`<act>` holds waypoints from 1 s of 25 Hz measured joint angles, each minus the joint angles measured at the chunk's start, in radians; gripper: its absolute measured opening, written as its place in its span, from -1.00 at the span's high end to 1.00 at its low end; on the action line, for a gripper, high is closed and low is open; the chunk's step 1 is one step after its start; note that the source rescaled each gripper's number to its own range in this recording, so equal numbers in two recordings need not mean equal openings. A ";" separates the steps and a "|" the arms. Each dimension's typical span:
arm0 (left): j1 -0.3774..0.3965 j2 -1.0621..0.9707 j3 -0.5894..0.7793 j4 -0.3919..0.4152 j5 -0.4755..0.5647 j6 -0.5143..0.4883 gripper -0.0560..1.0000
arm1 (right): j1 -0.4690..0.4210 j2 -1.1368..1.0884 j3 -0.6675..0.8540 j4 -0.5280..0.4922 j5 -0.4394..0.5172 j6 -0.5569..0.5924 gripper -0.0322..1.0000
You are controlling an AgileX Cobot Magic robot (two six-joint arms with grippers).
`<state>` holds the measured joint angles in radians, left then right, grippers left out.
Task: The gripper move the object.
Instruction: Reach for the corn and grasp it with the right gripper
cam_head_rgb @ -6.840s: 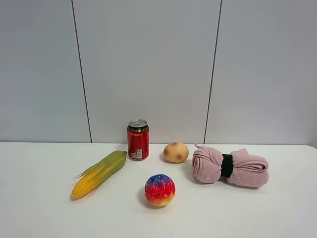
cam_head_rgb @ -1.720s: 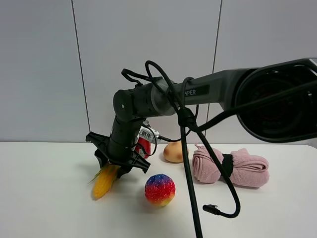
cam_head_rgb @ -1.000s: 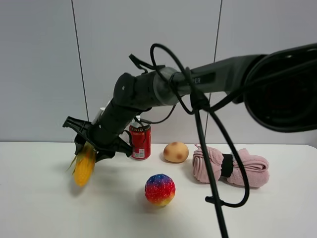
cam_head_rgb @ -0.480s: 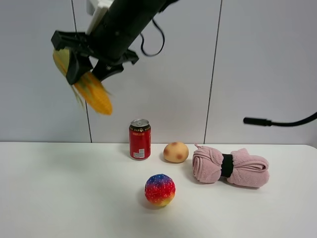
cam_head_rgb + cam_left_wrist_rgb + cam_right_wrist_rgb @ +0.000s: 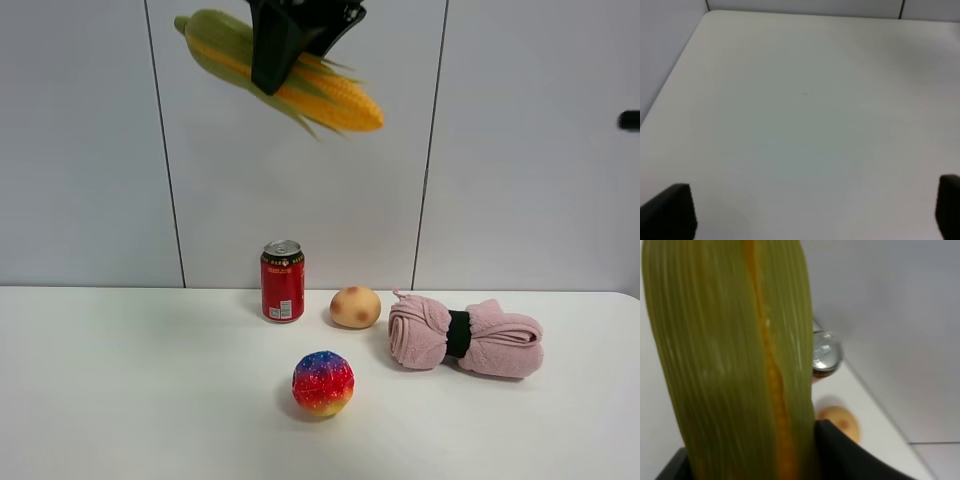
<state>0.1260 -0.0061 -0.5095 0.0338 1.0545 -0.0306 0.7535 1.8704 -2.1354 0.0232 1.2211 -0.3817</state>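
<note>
The toy corn cob (image 5: 285,72), yellow kernels in a green husk, hangs high above the table near the top of the exterior view, tilted with its yellow tip down to the right. My right gripper (image 5: 292,40), a black claw, is shut around its middle. In the right wrist view the corn (image 5: 735,355) fills the left half of the picture, with a black finger (image 5: 852,452) beside it. My left gripper (image 5: 809,210) is open and empty over bare table, with only its two black fingertips (image 5: 671,211) showing.
On the white table (image 5: 120,400) stand a red can (image 5: 281,281), a tan potato (image 5: 355,307), a rainbow ball (image 5: 322,383) in front, and a rolled pink towel (image 5: 465,337) at the right. A grey panel wall is behind.
The right gripper has lifted the corn off the table's left side, carried it far upward and now to the right. The arm has risen mostly out of view.
</note>
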 joint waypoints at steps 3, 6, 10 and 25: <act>0.000 0.000 0.000 0.000 0.000 0.000 -1.00 | 0.002 -0.046 0.000 -0.008 0.004 -0.047 0.94; 0.000 0.000 0.000 0.000 0.000 0.000 -1.00 | 0.021 -0.078 0.000 -0.060 0.006 -0.065 0.94; 0.000 0.000 0.000 0.000 0.000 0.000 -1.00 | 0.028 -0.103 0.000 -0.168 0.006 0.016 0.94; 0.000 0.000 0.000 0.000 0.000 0.000 -1.00 | 0.011 -0.191 0.384 -0.244 0.003 0.283 0.94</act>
<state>0.1260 -0.0061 -0.5095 0.0338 1.0545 -0.0306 0.7649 1.6789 -1.7509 -0.2210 1.2244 -0.0985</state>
